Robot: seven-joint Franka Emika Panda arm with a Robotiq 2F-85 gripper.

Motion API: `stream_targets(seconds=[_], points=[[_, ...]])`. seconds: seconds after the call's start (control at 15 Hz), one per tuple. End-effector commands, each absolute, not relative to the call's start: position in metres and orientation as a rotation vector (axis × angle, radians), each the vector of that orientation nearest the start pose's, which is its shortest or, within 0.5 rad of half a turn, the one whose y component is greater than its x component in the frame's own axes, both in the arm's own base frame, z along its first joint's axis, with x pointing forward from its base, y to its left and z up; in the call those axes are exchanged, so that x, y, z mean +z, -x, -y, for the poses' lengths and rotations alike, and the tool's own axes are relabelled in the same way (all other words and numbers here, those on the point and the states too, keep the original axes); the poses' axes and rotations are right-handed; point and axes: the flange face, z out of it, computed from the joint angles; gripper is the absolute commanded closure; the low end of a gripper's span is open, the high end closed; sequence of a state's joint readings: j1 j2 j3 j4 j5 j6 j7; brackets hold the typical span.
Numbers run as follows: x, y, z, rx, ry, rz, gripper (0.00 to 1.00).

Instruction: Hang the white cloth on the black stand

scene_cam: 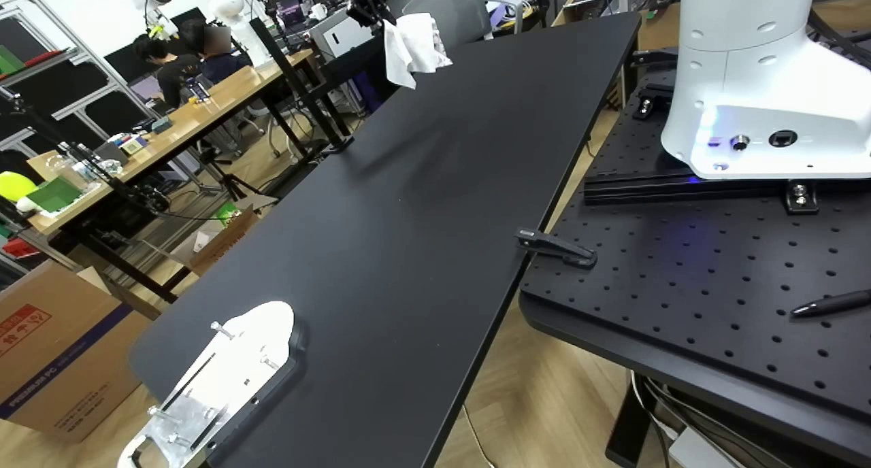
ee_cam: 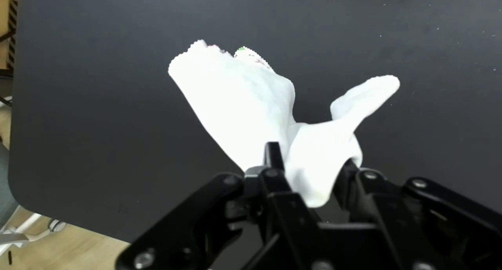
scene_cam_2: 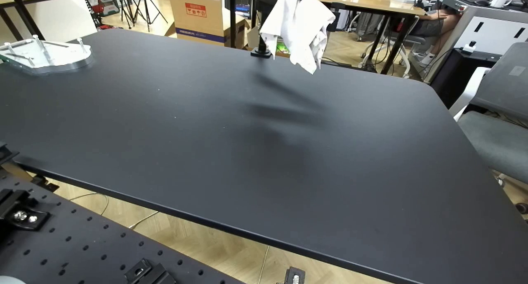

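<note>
The white cloth hangs bunched in the air above the far part of the black table in both exterior views. My gripper is at its top, mostly cropped or hidden in the exterior views. In the wrist view my fingers are partly apart with folds of the cloth between them. The black stand has an upright post and a base at the table's far edge. In an exterior view its post is just left of the cloth, which covers part of what is behind. The stand is not in the wrist view.
A white-topped device with metal pegs lies at one end of the black table. The white robot base stands on a perforated board. A grey chair is by the table's other end. A black clamp-like piece bridges the near edge.
</note>
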State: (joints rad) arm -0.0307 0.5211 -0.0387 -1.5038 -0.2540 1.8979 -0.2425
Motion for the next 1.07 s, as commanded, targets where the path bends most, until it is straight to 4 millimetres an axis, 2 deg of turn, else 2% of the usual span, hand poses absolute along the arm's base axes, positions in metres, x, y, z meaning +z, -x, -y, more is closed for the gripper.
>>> stream_targets(seconds=[0.0,0.2,0.33,0.73,1.0], points=[[0.374,-0.687,0.057,0.287,3.342,0.49,0.33],[0.392,-0.688,0.045,0.263,3.357,0.532,0.12],[0.404,-0.688,0.037,0.257,3.364,0.554,0.01],[0.422,-0.669,0.017,0.389,3.303,0.609,0.0],[0.41,-0.66,0.007,0.436,3.267,0.717,0.0]])
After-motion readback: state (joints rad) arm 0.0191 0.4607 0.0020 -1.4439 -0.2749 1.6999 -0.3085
